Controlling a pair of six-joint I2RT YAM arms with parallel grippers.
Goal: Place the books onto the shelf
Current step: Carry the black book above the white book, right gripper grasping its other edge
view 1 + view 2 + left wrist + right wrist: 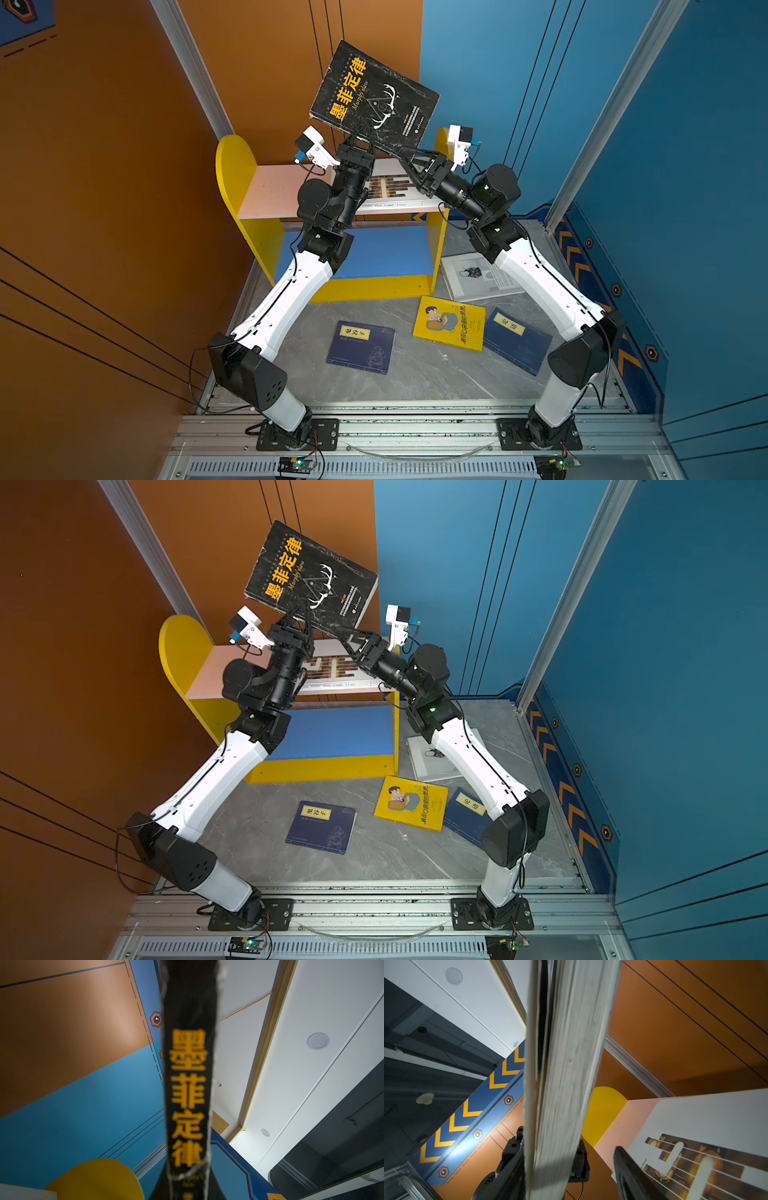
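Note:
The black book with orange characters (374, 95) (311, 575) hangs tilted in the air above the shelf (232, 166) (178, 646). My left gripper (361, 139) (297, 617) (188, 1188) is shut on its lower edge by the spine (188, 1084). My right gripper (409, 156) (347, 636) (569, 1149) straddles the book's page edge (566, 1064). One finger lies against the book, and the other finger (629, 1172) stands off with a gap. A white book with brown blocks (390, 187) (332, 667) (695, 1147) lies flat on the pink upper board (266, 191).
On the grey floor in front of the shelf lie a navy book (361, 347), a yellow cartoon book (451, 328), a second navy book (517, 338) and a white-grey book (478, 276) partly under the right arm. The blue lower board (386, 249) is bare. Walls stand close behind.

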